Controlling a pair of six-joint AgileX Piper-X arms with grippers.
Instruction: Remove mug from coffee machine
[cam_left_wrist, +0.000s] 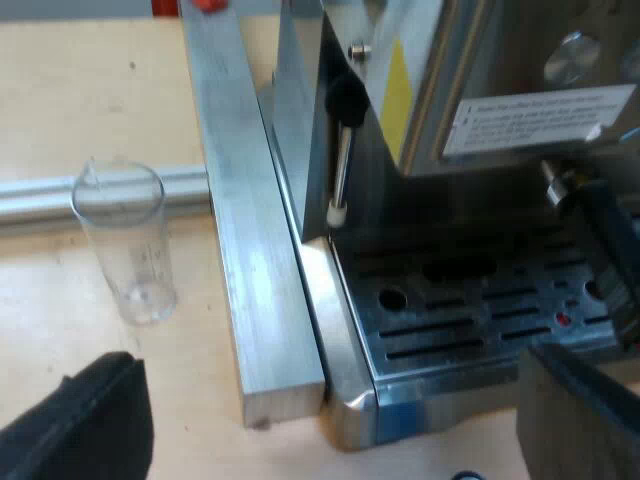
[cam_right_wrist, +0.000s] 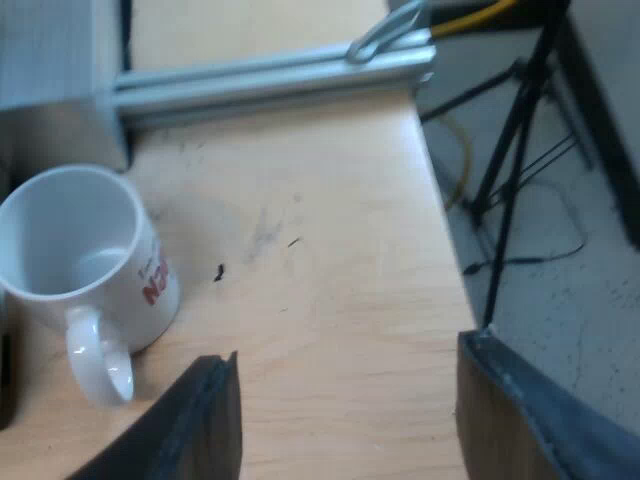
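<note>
A white mug (cam_right_wrist: 82, 265) with red lettering stands upright on the wooden table (cam_right_wrist: 320, 260), its handle turned toward my right gripper (cam_right_wrist: 345, 420). That gripper is open, apart from the mug, with nothing between its fingers. The espresso machine (cam_left_wrist: 470, 100) stands with its slotted metal drip tray (cam_left_wrist: 470, 320) bare and its steam wand (cam_left_wrist: 342, 150) hanging at the side. My left gripper (cam_left_wrist: 330, 430) hovers low before the tray's corner, open and holding nothing. A clear measuring glass (cam_left_wrist: 125, 245) stands upright on the table beside an aluminium bar (cam_left_wrist: 250, 250).
Aluminium rails (cam_right_wrist: 270, 80) run along the table near the mug. Past the table's edge are tripod legs (cam_right_wrist: 510, 170) and cables on the grey floor. A dark handle (cam_left_wrist: 610, 250) reaches out at the machine's front.
</note>
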